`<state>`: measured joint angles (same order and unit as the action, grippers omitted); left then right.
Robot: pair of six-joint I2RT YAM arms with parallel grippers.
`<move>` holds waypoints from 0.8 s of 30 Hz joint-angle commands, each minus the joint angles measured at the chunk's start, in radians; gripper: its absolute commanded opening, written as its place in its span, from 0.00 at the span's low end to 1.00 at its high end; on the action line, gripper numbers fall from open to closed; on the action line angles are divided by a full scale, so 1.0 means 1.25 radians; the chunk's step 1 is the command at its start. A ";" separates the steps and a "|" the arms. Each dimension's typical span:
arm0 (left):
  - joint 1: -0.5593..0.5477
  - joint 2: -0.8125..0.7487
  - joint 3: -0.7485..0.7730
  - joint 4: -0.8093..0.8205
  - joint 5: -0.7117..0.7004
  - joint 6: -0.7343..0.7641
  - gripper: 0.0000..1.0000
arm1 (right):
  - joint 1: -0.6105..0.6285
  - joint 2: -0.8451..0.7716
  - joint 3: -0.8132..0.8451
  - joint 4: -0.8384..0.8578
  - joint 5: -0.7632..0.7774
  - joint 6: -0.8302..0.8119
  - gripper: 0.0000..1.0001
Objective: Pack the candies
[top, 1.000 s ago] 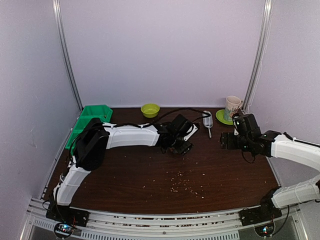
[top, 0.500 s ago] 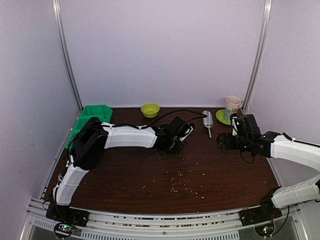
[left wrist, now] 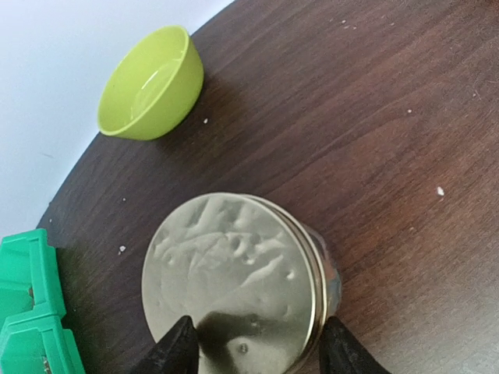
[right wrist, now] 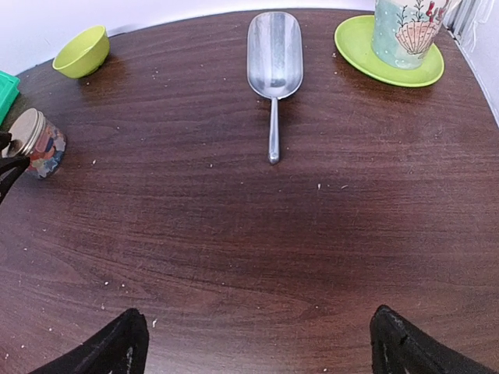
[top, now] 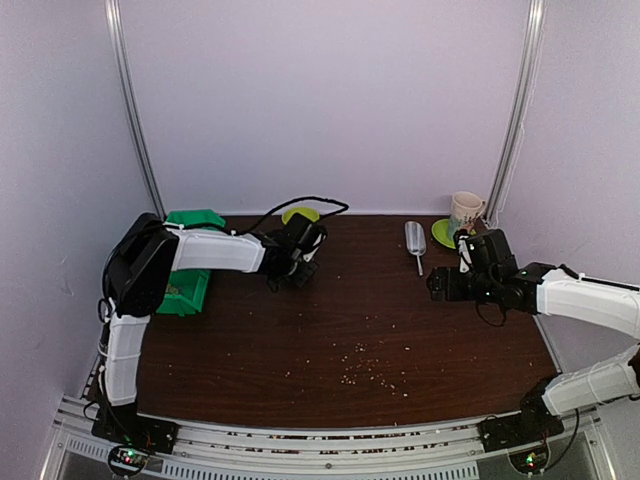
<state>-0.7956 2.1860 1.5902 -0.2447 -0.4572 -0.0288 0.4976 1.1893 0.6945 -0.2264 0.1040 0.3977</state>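
Observation:
A small glass jar with a gold lid [left wrist: 234,273] stands at my left gripper's [left wrist: 259,349] fingers, which are part open and not gripping it. In the right wrist view the jar [right wrist: 37,144] is at the table's left, and mixed-colour candies [right wrist: 50,151] show through its glass. In the top view my left gripper [top: 291,264] is at the back left, just in front of the bowl, and covers the jar. My right gripper [right wrist: 257,343] is open and empty over bare table; it also shows in the top view [top: 437,283].
A lime green bowl [top: 300,218] stands at the back. A metal scoop [right wrist: 274,62] lies at the back right, next to a mug [right wrist: 405,27] on a green saucer [right wrist: 366,54]. A green bin [top: 185,270] is at the left edge. Pale crumbs [top: 365,372] are scattered near the front.
My left arm has swung left and back to the jar, from the table's middle to just in front of the green bowl. My right gripper has shifted slightly left.

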 commanded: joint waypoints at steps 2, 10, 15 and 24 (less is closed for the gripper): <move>-0.002 -0.027 -0.047 -0.072 0.003 -0.030 0.53 | 0.000 0.003 0.002 0.014 -0.013 0.005 1.00; 0.023 -0.060 -0.063 -0.088 -0.024 -0.054 0.53 | -0.001 0.010 0.004 0.014 -0.030 0.003 1.00; 0.025 -0.098 -0.094 -0.072 -0.039 -0.057 0.54 | 0.000 0.015 0.006 0.014 -0.039 -0.002 0.99; 0.013 -0.177 -0.083 -0.063 -0.010 -0.060 0.93 | 0.014 0.030 0.019 0.012 -0.038 -0.010 0.99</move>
<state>-0.7681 2.0350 1.4605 -0.3454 -0.4824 -0.0998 0.5041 1.2137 0.6949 -0.2195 0.0601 0.3920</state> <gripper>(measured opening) 0.848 0.995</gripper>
